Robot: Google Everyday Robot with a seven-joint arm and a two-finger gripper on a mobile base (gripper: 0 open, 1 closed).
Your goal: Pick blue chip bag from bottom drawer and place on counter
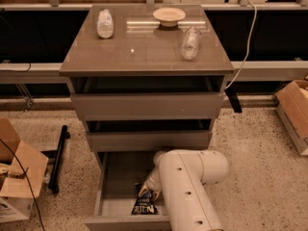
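blue chip bag point(145, 206) is sitting in the bottom drawer point(118, 179), toward 5 o'clock on the tray floor, just behind the front panel. It's dark navy and crinkled, with the pale lettering facing up. Drawer is sitting pulled out, lowest of three. gripper point(146, 190) is hanging at the bag's 12 o'clock end, contact unclear. counter point(144, 52) is sitting at 12 o'clock above the drawers, a glossy grey-brown slab overhanging the sides.

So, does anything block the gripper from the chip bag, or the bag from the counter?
Nothing visible. The gripper is at the crinkled navy chip bag in the open bottom drawer; the grey-brown counter has bare space before two clear bottles and a pale bowl.
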